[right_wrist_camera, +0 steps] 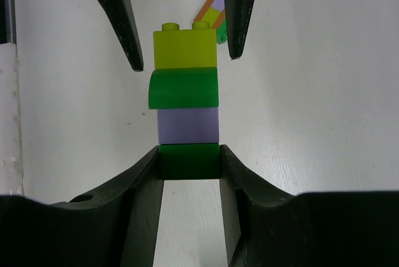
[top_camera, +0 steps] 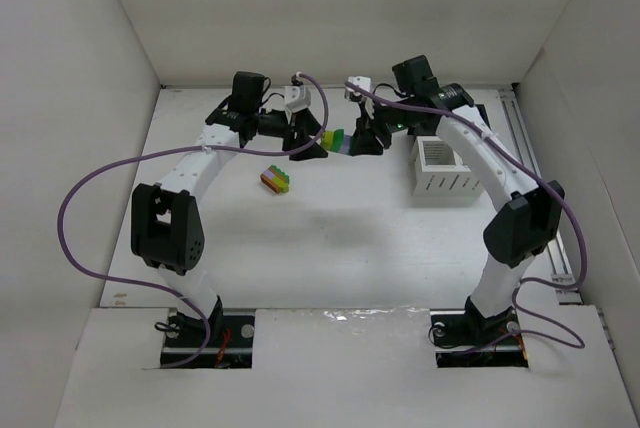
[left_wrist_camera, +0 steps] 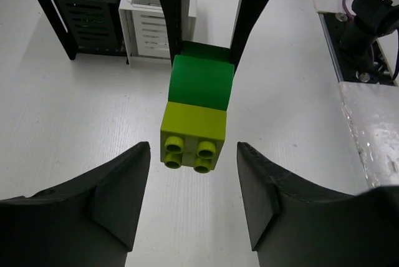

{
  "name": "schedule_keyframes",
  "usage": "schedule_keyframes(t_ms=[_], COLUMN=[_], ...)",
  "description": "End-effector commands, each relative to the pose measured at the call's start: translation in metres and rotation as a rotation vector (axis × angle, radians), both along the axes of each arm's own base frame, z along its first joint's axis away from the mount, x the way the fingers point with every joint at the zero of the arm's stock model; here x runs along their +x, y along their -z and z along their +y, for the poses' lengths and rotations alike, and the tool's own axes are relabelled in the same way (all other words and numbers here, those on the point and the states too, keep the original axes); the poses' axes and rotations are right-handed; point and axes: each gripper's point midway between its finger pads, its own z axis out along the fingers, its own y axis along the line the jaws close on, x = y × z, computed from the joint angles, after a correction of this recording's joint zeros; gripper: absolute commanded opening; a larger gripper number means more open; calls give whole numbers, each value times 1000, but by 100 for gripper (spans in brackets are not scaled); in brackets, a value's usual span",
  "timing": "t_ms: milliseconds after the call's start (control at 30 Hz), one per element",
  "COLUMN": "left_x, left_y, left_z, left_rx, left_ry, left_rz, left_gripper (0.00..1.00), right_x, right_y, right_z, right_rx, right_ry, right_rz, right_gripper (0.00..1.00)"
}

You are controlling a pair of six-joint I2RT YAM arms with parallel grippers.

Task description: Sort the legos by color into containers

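Gripping stack (right_wrist_camera: 187,89) by dark-green base with right pincer (right_wrist_camera: 190,162); presenting lime brick (left_wrist_camera: 192,131) between jaws of open left pincer (left_wrist_camera: 193,152), not touching, probably to pull it off for sorting.

Flat white table (top_camera: 350,238): short multicoloured plastic brick stack (top_camera: 276,180) lies left of centre; white slotted plastic bin (top_camera: 445,170) and black slotted plastic bin (left_wrist_camera: 81,11) stand touching near the right edge.

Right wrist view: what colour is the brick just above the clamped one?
Pale purple brick, clearest in the right wrist view.
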Motion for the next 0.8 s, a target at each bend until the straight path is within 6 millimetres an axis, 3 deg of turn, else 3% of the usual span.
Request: schedule_keyframes(t_ms=[0,133,333,533,633,667,700,767], left_x=[-3,-5,-5,-4,-3,-2,0,0], left_y=[-20,-23,-23,-24,-27,-22,-21,-21], left_z=[0,1,1,1,1,1,1,1], left_rx=[-29,-26,-26,-29,-32,-21,-16,-16], left_ry=[35,27,27,27,27,20,13,13], left_rz=[-93,-103,-103,-113,-122,-106,-108,-108], left_gripper=[57,60,41,38,26,14,9,4], right_x=[-1,-1,-2,-8,-5,-5,-5,-2], right_y=[-15,-9,-8,-2,-1,-1,-1,-1], right_z=[8,8,12,13,14,14,14,4], right_rx=[23,15,15,-1,-1,-1,-1,-4], right_ry=[-35,-35,-44,-58,-58,-58,-58,-34], right_rz=[-26,-8,-8,18,18,18,18,27], right_gripper=[0,0,0,0,0,0,0,0])
